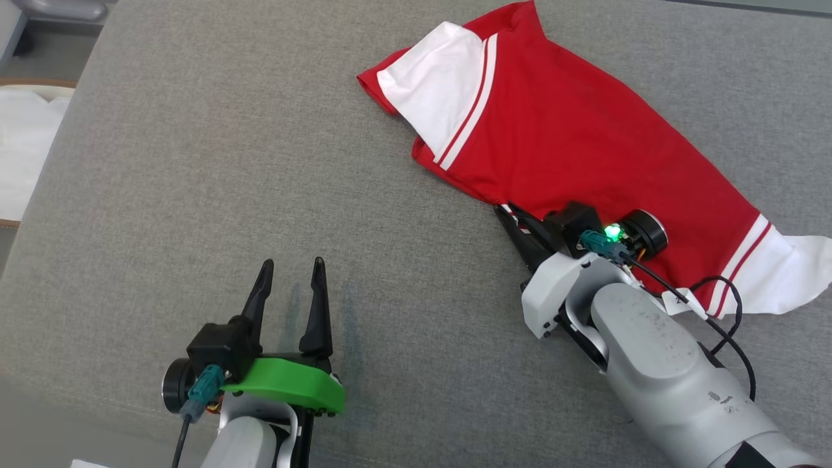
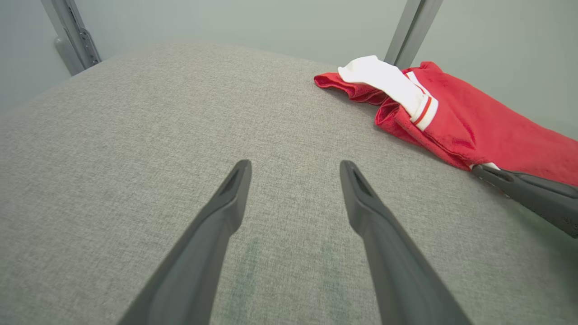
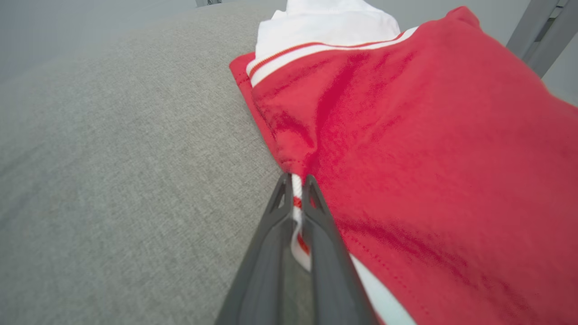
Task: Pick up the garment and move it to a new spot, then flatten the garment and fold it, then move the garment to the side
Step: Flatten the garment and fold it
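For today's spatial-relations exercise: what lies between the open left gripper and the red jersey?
Just bare grey fabric from left gripper to jersey, head view.

The right hand (image 1: 502, 211) and its arm (image 1: 650, 344) cover the garment's (image 1: 572, 130) near edge.

Counts: 1 red jersey (image 1: 572, 143) with 2 white sleeves (image 1: 435, 84); 1 grey bench (image 1: 195, 195); 2 grippers, i.e. left gripper (image 1: 292, 262) and right gripper (image 1: 504, 211); 2 metal posts (image 2: 413, 27).
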Motion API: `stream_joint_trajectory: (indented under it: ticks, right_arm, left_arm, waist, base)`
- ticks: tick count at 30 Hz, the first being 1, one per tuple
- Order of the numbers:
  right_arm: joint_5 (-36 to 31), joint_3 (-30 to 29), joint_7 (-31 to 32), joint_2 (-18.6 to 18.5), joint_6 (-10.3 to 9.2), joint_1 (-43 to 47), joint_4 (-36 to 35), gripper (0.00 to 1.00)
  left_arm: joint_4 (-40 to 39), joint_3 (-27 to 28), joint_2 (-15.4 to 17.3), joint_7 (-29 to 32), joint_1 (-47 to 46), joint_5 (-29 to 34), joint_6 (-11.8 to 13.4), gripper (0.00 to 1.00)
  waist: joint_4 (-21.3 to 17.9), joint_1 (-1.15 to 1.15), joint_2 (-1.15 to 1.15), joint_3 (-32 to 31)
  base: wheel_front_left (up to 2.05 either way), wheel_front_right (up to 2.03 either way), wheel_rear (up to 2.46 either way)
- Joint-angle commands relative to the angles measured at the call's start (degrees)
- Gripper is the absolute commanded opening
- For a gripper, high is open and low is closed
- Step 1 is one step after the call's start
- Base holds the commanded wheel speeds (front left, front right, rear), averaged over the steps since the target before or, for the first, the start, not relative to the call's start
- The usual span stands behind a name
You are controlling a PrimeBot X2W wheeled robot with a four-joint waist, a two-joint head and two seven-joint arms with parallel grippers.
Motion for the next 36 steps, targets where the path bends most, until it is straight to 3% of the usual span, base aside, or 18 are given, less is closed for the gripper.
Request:
stream_joint_trajectory:
  ticks: [1,8,13,21,27,32,36]
  right_arm:
    - [-0.24,-0.39,0.03,-0.62,-0.01,1.05,-1.02,0.00]
    - [-1.17,-3.51,0.03,-1.45,-0.02,1.60,-10.03,0.00]
    - [-2.63,-4.87,0.02,-3.04,-0.02,-2.98,-15.73,0.00]
    - [-4.60,-3.47,0.02,-5.84,-0.03,-17.70,-16.84,0.00]
    - [-2.02,-2.46,0.03,-5.14,-0.03,-25.93,-18.37,0.00]
    - [2.05,-2.66,0.03,-5.23,-0.03,-24.62,-22.64,0.00]
    - [4.67,-2.50,0.03,-9.67,-0.04,-17.31,-25.17,0.00]
  left_arm:
    - [0.05,0.21,0.11,0.04,-0.38,0.07,0.05,1.00]
    - [0.36,0.68,0.12,0.04,-0.12,0.44,-0.22,1.00]
    - [1.08,0.69,0.12,0.04,0.65,0.47,-0.52,1.00]
    - [2.50,-0.50,0.12,0.04,3.44,-0.24,-1.07,1.00]
    - [3.02,-0.54,0.13,0.04,5.73,-0.46,-0.75,1.00]
    - [3.05,0.67,0.11,0.04,6.86,0.17,-0.61,1.00]
    - [3.11,1.00,0.12,0.04,6.77,0.86,-0.79,1.00]
  waist:
    - [-0.87,0.00,0.00,-0.59]
    - [-2.62,0.00,0.00,-2.43]
    - [-2.85,0.00,0.00,-4.80]
    - [0.00,0.00,0.00,-9.80]
    - [1.39,0.00,0.00,-11.91]
    - [-0.36,0.00,0.00,-12.26]
    - [-3.06,0.00,0.00,-11.58]
  base:
    - [0.00,0.00,0.00]
    - [0.00,0.00,0.00]
    - [0.00,0.00,0.00]
    - [0.00,0.00,0.00]
    - [0.00,0.00,0.00]
    - [0.00,0.00,0.00]
    - [0.00,0.00,0.00]
